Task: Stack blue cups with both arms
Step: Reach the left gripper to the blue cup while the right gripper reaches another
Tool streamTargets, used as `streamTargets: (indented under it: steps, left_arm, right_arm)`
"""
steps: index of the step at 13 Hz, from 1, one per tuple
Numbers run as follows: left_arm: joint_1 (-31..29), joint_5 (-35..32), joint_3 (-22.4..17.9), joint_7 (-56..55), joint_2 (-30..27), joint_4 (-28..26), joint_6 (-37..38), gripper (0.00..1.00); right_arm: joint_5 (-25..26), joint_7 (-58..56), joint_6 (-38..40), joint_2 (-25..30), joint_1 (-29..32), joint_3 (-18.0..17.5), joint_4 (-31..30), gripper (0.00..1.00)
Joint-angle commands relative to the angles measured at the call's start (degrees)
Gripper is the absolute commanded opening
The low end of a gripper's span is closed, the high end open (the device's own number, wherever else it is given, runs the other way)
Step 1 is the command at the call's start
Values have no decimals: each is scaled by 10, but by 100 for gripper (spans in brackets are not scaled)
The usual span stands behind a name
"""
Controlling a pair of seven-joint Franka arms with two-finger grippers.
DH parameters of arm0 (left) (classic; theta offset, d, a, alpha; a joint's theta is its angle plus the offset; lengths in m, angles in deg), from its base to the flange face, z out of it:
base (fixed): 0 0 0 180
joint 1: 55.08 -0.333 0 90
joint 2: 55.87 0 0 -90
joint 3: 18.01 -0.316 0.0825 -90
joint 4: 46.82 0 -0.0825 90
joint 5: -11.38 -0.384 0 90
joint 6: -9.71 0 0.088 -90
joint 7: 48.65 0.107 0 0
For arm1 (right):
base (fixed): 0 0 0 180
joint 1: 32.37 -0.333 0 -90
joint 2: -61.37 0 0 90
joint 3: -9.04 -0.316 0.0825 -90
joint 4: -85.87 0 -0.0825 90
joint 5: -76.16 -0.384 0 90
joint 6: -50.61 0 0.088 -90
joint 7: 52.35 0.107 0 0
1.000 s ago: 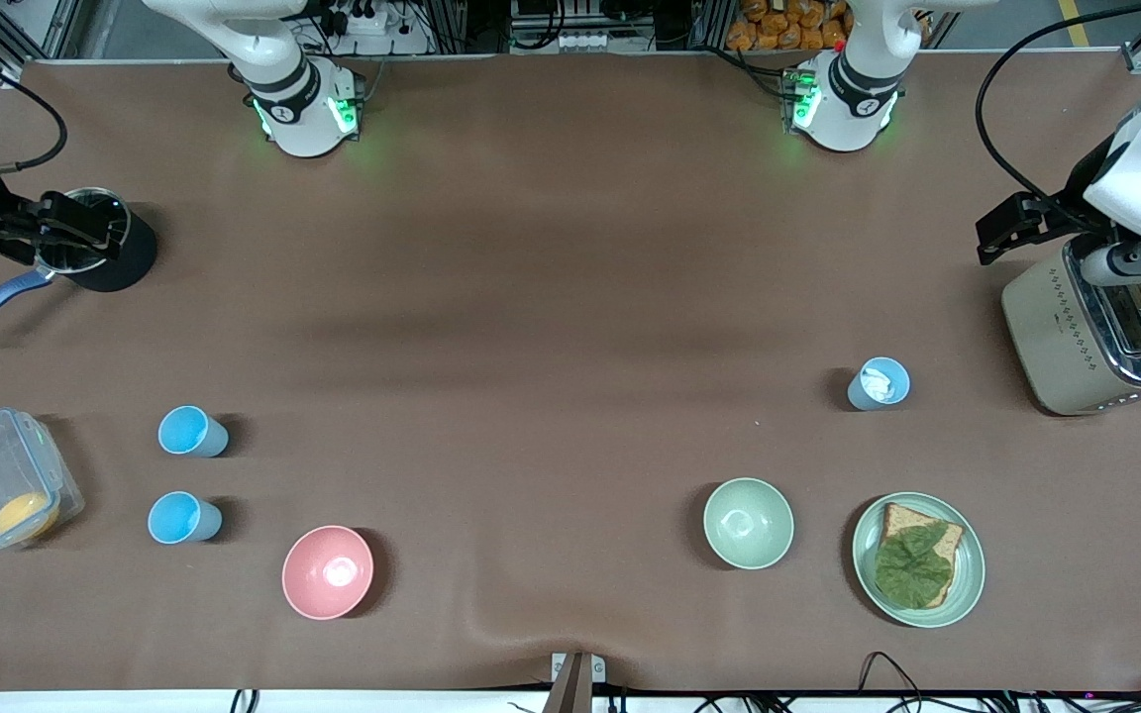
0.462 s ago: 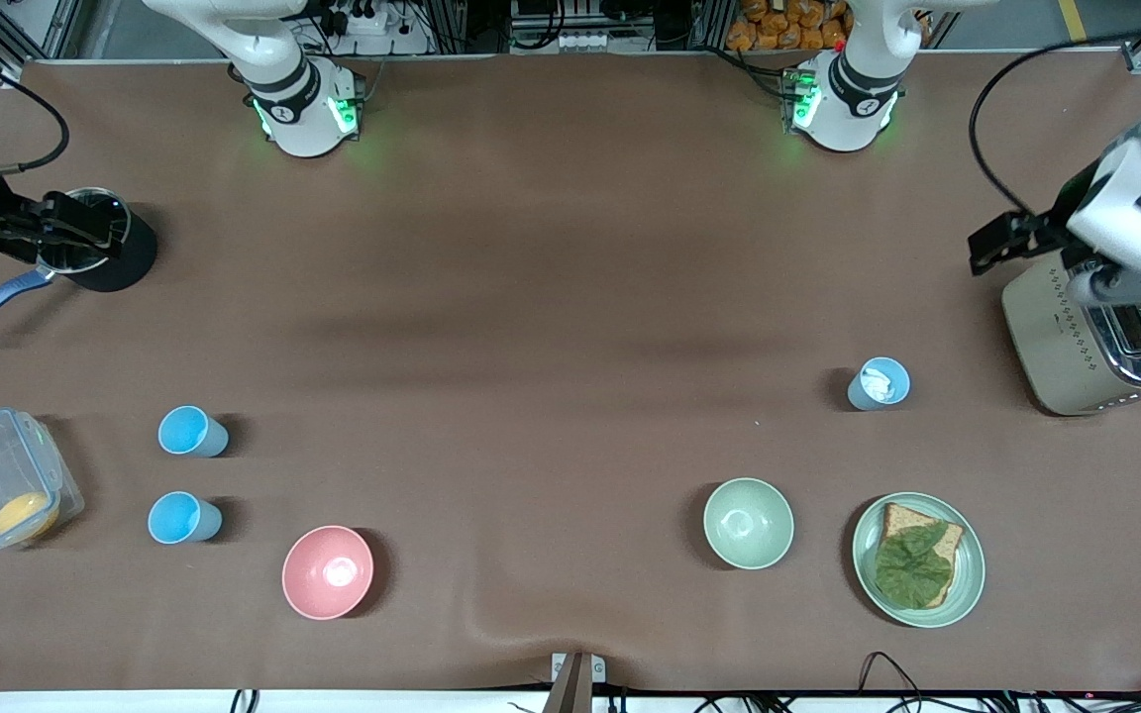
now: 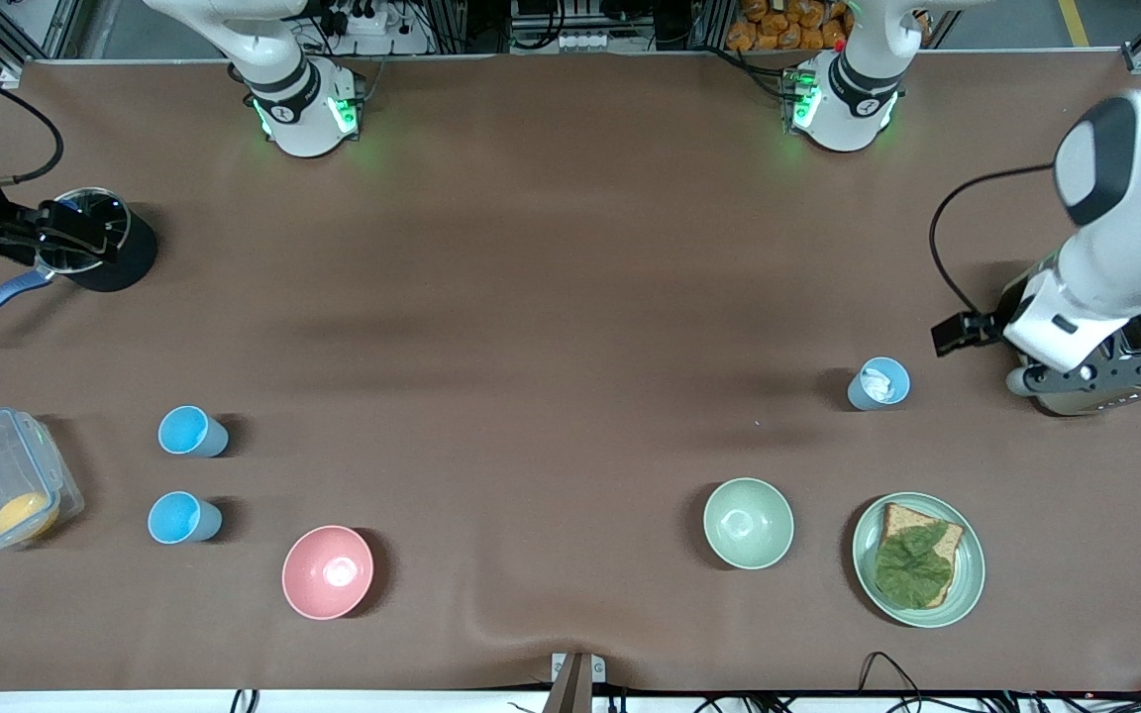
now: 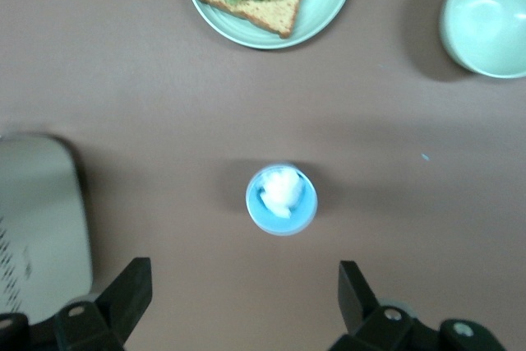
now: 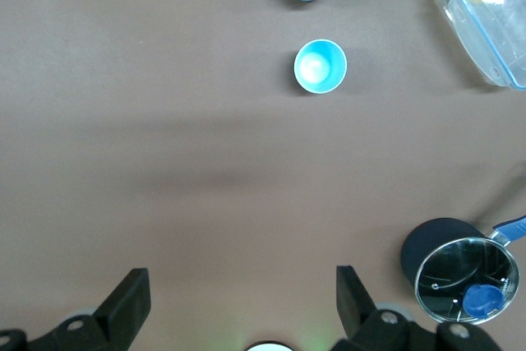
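Left gripper (image 4: 238,306): jaws released wide, grey-blue cup (image 4: 281,199) just ahead of them.
Right gripper (image 5: 238,306): jaws released, two sky-blue cups (image 5: 320,66) well ahead, bare table (image 5: 164,162) between.

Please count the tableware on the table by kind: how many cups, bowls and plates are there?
Blue cups: 3 – two sky-blue cups, one grey-blue cup holding something white
Bowls: 2 – pink bowl, pale green bowl
Plates: 1 – green plate with bread and a leaf
Total: 6
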Motion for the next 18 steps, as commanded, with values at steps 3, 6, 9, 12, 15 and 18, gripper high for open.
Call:
streamTargets:
  steps: [3, 6, 9, 12, 15, 18]
  left_arm:
    - [-20, 5, 3, 17, 29, -100, -114, 100]
    - [-39, 5, 5, 17, 76, -121, -174, 100]
    - [-38, 11, 7, 17, 113, -120, -201, 100]
    - [-36, 17, 8, 15, 136, -119, -214, 86]
    - [-30, 34, 13, 14, 146, -115, -216, 27]
    - [-30, 37, 31, 0, 149, -111, -216, 0]
  right_arm:
    - [-10, 5, -8, -66, 28, -6, 4, 100]
    - [-13, -5, -93, -130, 32, -5, -10, 100]
    - [-12, -4, -218, -221, 49, -5, -18, 100]
    - [0, -23, -252, -298, 58, -5, 16, 100]
    - [0, -92, -337, -356, 82, -5, 22, 100]
    - [-1, -109, -353, -366, 90, -5, 22, 100]
